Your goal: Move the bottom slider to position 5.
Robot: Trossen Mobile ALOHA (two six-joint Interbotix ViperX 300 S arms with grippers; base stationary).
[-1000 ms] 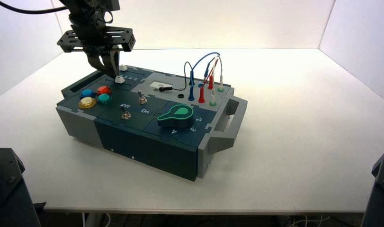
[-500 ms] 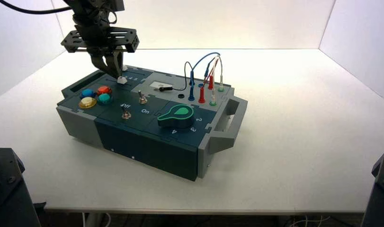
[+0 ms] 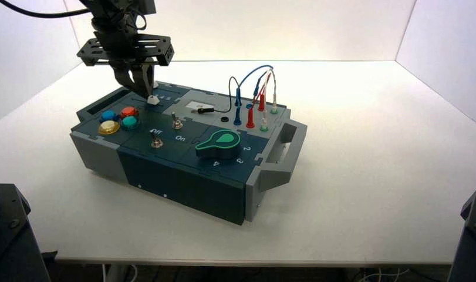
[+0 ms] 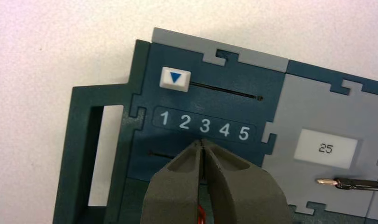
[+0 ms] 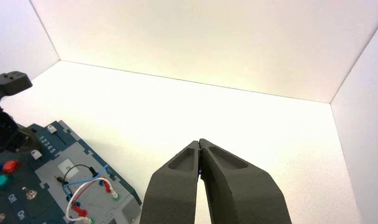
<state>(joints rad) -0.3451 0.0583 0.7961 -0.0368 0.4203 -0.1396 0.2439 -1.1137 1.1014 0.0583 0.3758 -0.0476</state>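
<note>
Have shifted slightly toward three o'clock, left pincer [image 3: 149, 96] with tips together and bottom slider [image 3: 154, 100] just beside it, at the box's [image 3: 182, 176] eleven o'clock; parked, right pincer [image 5: 199, 141], closed, off toward three. Could slip over the knob or stop short of position 5 [image 4: 243, 133] through high or skewed tips. Count two sliders, two toggle switches, four buttons, one green dial, five numerals.
</note>
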